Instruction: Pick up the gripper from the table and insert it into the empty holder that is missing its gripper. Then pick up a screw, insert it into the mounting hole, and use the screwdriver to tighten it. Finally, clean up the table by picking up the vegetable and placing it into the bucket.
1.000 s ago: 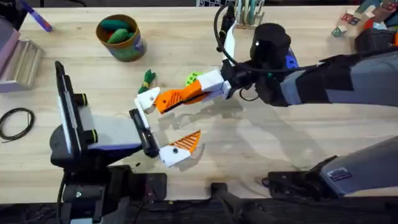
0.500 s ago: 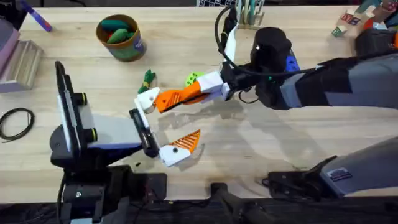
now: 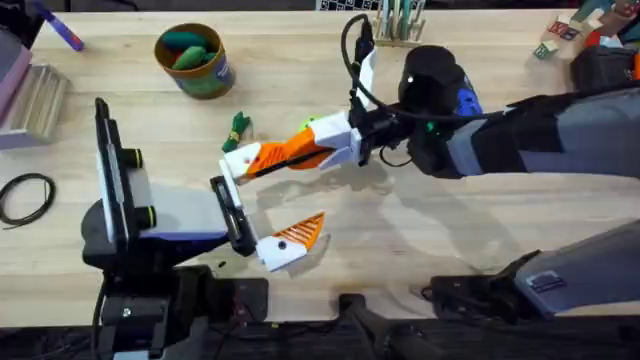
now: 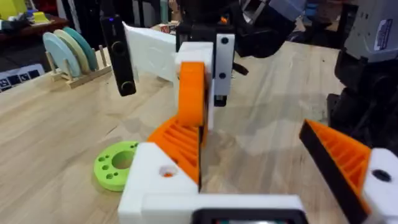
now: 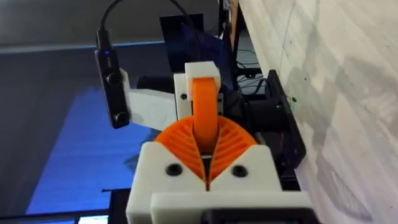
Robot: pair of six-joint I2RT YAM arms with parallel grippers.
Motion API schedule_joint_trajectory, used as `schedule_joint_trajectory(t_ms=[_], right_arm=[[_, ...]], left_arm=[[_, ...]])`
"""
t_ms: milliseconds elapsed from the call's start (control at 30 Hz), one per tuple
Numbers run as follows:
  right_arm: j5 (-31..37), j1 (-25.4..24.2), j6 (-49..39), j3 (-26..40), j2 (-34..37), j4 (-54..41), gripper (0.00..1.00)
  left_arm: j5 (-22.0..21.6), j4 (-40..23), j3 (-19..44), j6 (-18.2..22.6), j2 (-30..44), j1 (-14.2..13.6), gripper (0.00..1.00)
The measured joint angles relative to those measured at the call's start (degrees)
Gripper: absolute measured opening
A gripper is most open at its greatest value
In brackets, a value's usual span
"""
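Observation:
The orange gripper (image 3: 275,153) hangs just above the table, and my right gripper (image 3: 312,146) is shut on its near end. Its far end meets the white holder (image 3: 238,160), the farther finger mount of my left gripper (image 3: 262,200), which stands open. In the right wrist view my ribbed pads (image 5: 219,144) clamp the orange gripper (image 5: 205,112) in line with the holder (image 5: 200,73). The small dark green vegetable (image 3: 237,127) lies just beyond the holder. The green bucket (image 3: 192,60) stands at the far left. A blue bit, perhaps the screwdriver (image 3: 465,100), peeks from behind the right arm.
A lime-green ring disc (image 4: 117,165) lies under the right gripper. A black cable loop (image 3: 27,196) sits at the left edge. A rack with round plates (image 4: 68,53) stands at the back. Toy blocks (image 3: 562,30) lie at the far right.
My right gripper has edged a little farther away, carrying the orange piece against the holder. The left arm has shifted slightly to the right.

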Motion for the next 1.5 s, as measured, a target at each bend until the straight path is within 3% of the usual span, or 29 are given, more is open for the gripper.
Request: schedule_joint_trajectory(t_ms=[1500], right_arm=[[4.7, 3.0, -0.7, 0.3, 0.0, 0.0, 0.009]], left_arm=[[-0.3, 0.0, 0.0, -0.4, 0.0, -0.1, 0.985]])
